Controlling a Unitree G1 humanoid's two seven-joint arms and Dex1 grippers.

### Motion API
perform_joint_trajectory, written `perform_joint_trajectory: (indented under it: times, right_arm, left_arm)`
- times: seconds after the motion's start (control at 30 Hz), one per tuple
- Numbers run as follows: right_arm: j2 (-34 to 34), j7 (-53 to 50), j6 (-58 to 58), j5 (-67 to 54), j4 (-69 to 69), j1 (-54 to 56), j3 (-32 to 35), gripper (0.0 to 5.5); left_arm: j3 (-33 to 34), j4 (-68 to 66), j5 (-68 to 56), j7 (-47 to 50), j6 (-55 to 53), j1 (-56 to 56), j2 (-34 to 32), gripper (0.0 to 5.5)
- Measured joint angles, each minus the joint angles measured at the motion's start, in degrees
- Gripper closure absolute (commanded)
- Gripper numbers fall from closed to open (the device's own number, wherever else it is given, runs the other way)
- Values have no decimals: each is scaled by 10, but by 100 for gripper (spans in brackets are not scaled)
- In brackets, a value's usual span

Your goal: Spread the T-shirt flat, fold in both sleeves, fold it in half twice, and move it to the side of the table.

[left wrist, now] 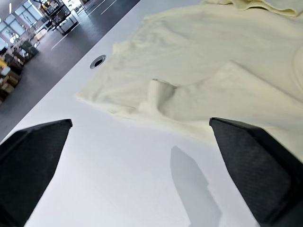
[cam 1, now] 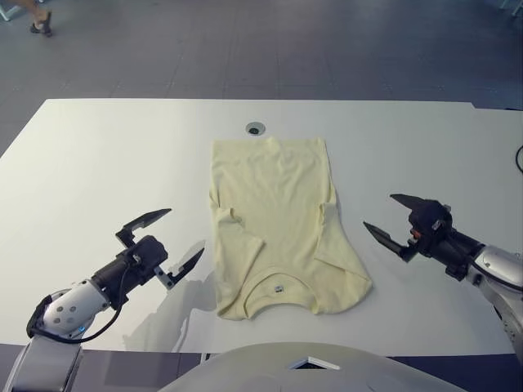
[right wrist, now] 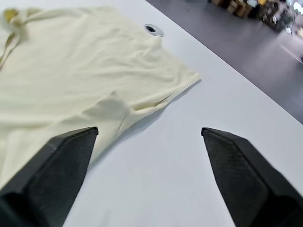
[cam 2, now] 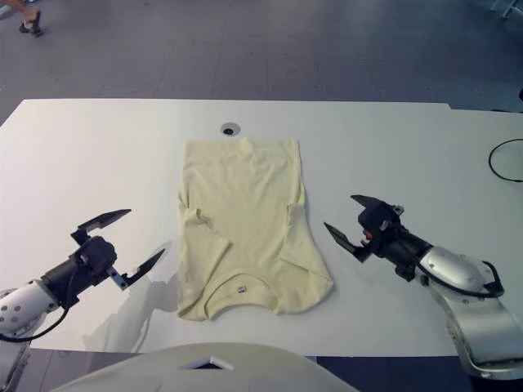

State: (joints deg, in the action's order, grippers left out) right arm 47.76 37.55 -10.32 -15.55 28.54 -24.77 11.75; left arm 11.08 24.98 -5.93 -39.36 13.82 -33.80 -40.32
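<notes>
- the t-shirt (cam 1: 274, 220) lies flat in the middle of the white counter (cam 1: 106, 163), collar (cam 1: 278, 287) at my end and hem up by the little cable hole (cam 1: 256, 128). both sleeves look folded in over the body, so i'd say the half-folds are next.
- it's thin, floppy cotton and light as anything. it'll drape and drag rather than hold its shape, and a pinch could easily catch just the top layer of a sleeve flap. i'd grab the two collar-end corners, pinching through every layer, and carry them up to the hem.
- left fingers (cam 1: 151, 218) are spread wide with nothing in them. they sit just off the shirt's left edge, near the folded sleeve, not touching the cloth.
- right fingers (cam 1: 384, 238) are spread wide and empty as well, near the right edge but a bit further off, level with the other sleeve.
</notes>
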Motion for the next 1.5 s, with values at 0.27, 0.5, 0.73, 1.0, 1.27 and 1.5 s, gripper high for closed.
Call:
perform_joint_trajectory:
  times: [0.27, 0.5, 0.73, 1.0, 1.27, 1.5]
  right_arm:
    - [43, 73, 405, 157, -209, -33, -12, 11]
    - [46, 61, 575, 235, -280, 5, -70, 11]
    - [20, -8, 640, 317, -298, 44, -101, 11]
    - [20, -67, 683, 361, -314, 48, -108, 11]
    - [23, -92, 688, 379, -323, 61, -130, 92]
    - [26, -103, 693, 393, -334, 67, -150, 217]
  left_arm:
    - [-15, -104, 65, -69, 241, -35, -59, 10]
    - [-54, -155, 115, -67, 293, 10, -66, 10]
    - [-96, -179, 140, -53, 322, 55, -65, 10]
    - [-131, -199, 153, -46, 362, 91, -77, 10]
    - [-177, -233, 171, -34, 395, 152, -80, 10]
    - [-222, -260, 174, -31, 426, 180, -87, 128]
